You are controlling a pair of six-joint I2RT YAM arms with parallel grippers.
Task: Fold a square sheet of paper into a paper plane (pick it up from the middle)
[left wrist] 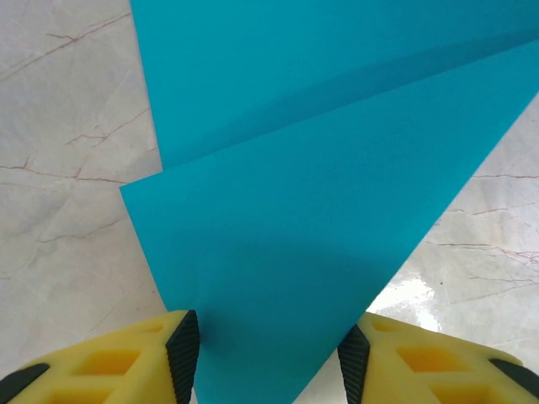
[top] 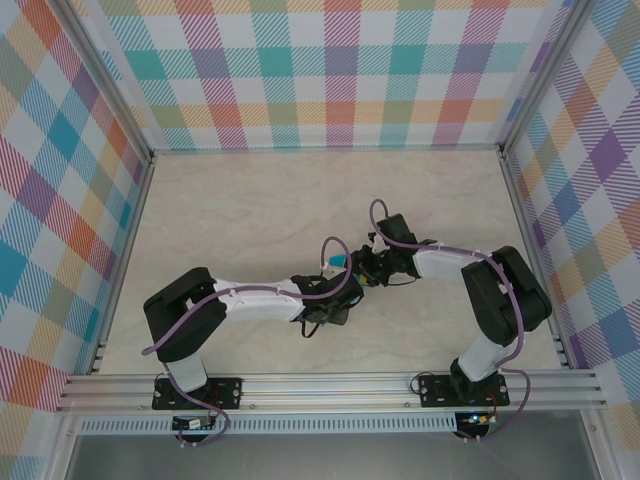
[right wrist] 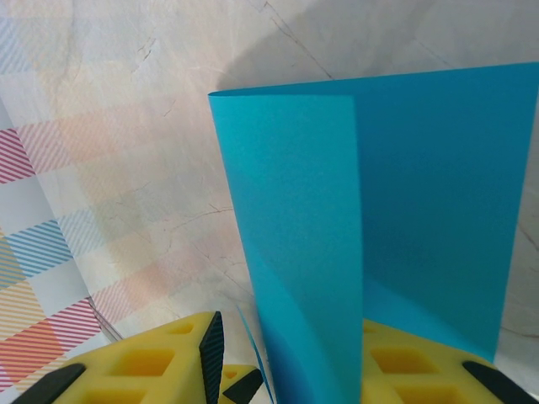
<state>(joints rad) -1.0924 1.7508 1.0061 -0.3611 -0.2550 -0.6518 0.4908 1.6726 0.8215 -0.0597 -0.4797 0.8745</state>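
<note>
Closing your left end effector [left wrist: 268, 364] from where it sits is the risky part. Its yellow jaws stand apart with the pointed lower end of the square sheet of paper [left wrist: 320, 210] lying across the gap between them, so nothing is clamped there yet. The sheet is folded into overlapping layers, a slanted flap over a wider one. It sits over the counter [left wrist: 67, 210] at the middle of the workspace, between the two arms. Your right end effector [right wrist: 290, 364] is part open around the other end, where the layers rise curled out of its jaws, and the paper hides one pad, so don't count on a hold there yet. If you squeeze the left jaws sideways onto the flat layers, you will likely buckle them and add a stray crease. If the arms pull apart once both have closed, the thin paper could tear or slide out of the right grip. If that curled layer springs open, the edges will likely drift out of line and the fold will set crooked.
</note>
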